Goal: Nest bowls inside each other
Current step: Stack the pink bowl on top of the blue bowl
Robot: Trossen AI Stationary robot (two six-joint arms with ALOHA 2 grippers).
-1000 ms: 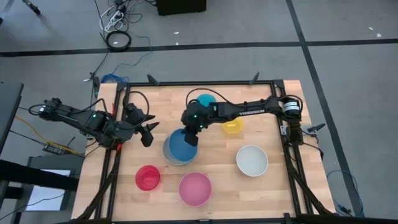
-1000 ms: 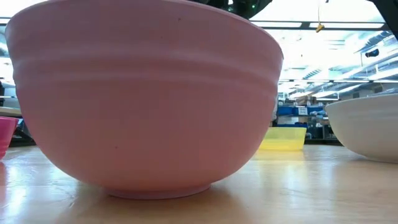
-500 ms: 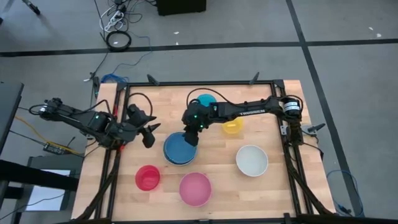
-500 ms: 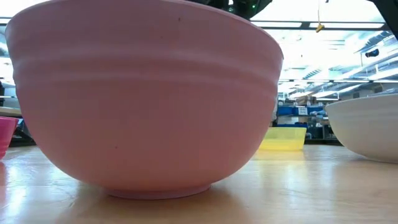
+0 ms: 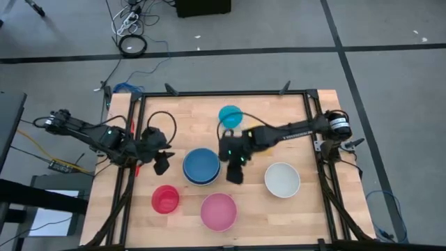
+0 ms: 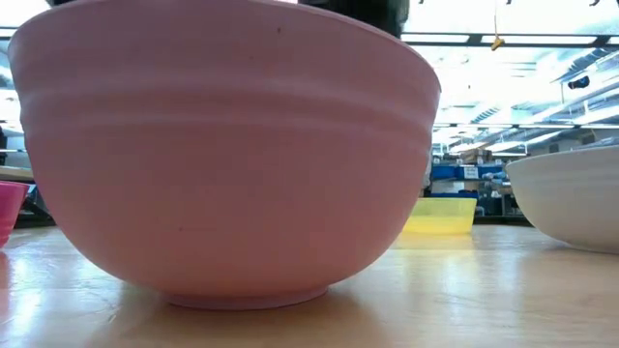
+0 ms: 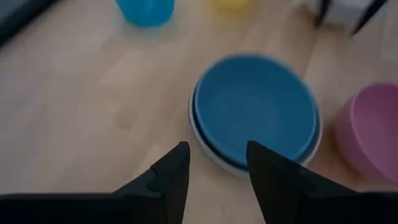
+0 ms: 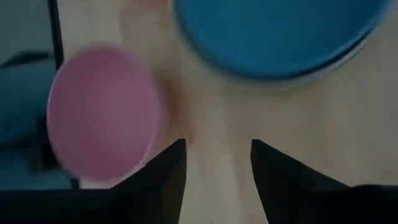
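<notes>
High view: wooden tabletop (image 5: pixel 293 209) framed in black. Blue bowl (image 5: pixel 201 164) at centre, nested in a pale grey-beige bowl (image 5: pixel 189 176) whose rim peeks out beneath it. Left end effector (image 5: pixel 160 164) just left of the blue bowl, fingers apart, holding nothing. Right end effector (image 5: pixel 235 172) just right of the same bowl, between it and the white bowl (image 5: pixel 282 179), fingers apart and empty. Cyan bowl (image 5: pixel 231 116) toward the upper middle, yellow bowl (image 5: pixel 262 148) mostly hidden under the right arm. Red bowl (image 5: pixel 166 199) at lower left, pink bowl (image 5: pixel 219 211) at lower centre, both well apart from the end effectors.

Low view: pink bowl filling most of the frame, upright on the tabletop. Yellow bowl (image 6: pixel 440 215) small behind it at right, white bowl (image 6: pixel 571 198) cut off at the right edge, a sliver of red bowl (image 6: pixel 8 208) at the left edge.

Left wrist view: two dark fingers (image 7: pixel 171 177) spread at the bottom, the blue bowl (image 7: pixel 255 115) just beyond them in its pale outer bowl. Pink bowl (image 7: pixel 373 130) at right, cyan bowl (image 7: pixel 144 10) at top.

Right wrist view: fingers (image 8: pixel 165 171) spread over bare wood, nothing between. Blue bowl (image 8: pixel 280 34) at upper right, pink bowl (image 8: pixel 102 112) at left.
</notes>
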